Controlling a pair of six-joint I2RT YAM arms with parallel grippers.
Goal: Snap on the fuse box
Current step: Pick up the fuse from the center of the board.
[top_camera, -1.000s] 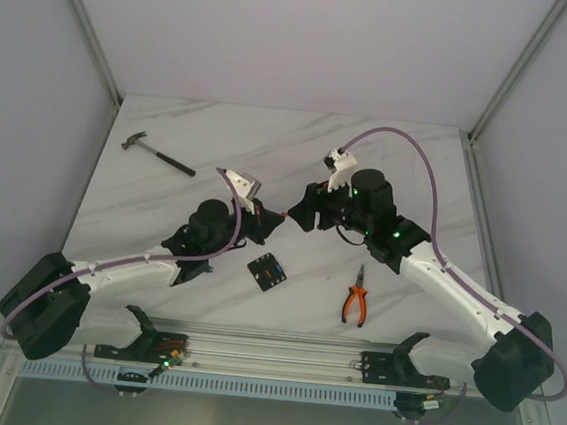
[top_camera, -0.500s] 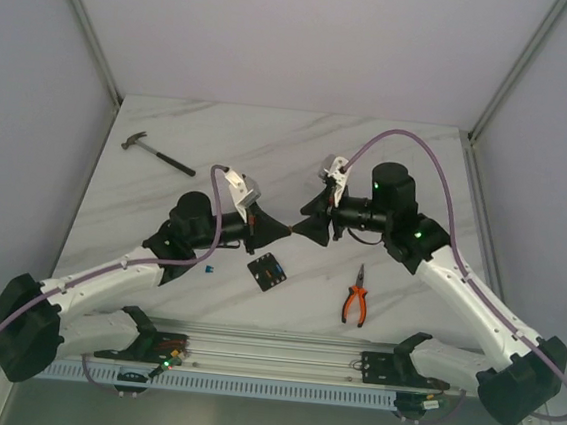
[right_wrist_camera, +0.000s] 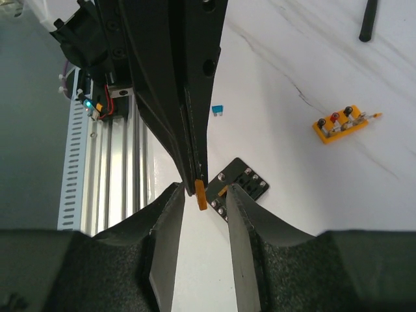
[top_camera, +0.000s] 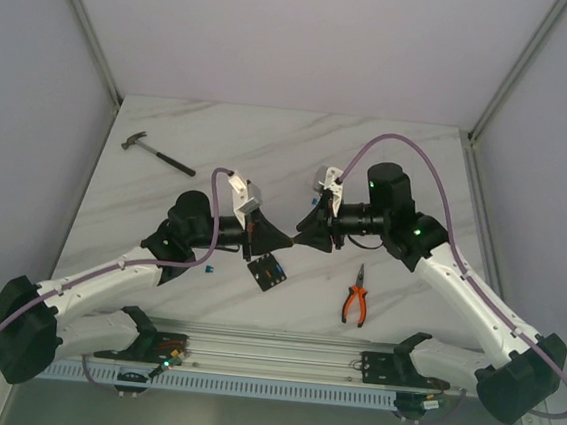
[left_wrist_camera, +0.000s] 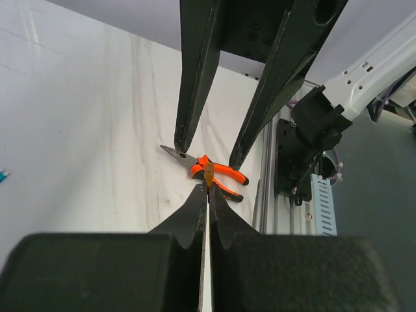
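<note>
The fuse box (top_camera: 267, 270) is a small black square lying on the marble table; it also shows in the right wrist view (right_wrist_camera: 242, 183). My left gripper (top_camera: 288, 240) hovers above it, shut on a small thin orange fuse (right_wrist_camera: 201, 194), whose tip shows past the jaws in the left wrist view (left_wrist_camera: 209, 173). My right gripper (top_camera: 302, 236) faces it tip to tip and is open (right_wrist_camera: 205, 193), its two fingers on either side of the orange fuse without touching it. Its fingers (left_wrist_camera: 192, 84) show from the left wrist.
Orange-handled pliers (top_camera: 356, 303) lie right of the fuse box. A hammer (top_camera: 158, 154) lies at the back left. An orange block with dark dots (right_wrist_camera: 338, 125) and a loose blue fuse (right_wrist_camera: 218, 111) lie on the table. The front rail (top_camera: 270, 356) runs along the near edge.
Both arms have swung so the grippers meet tip to tip. They then dropped slightly toward the fuse box, and the right jaws now straddle the orange fuse.
</note>
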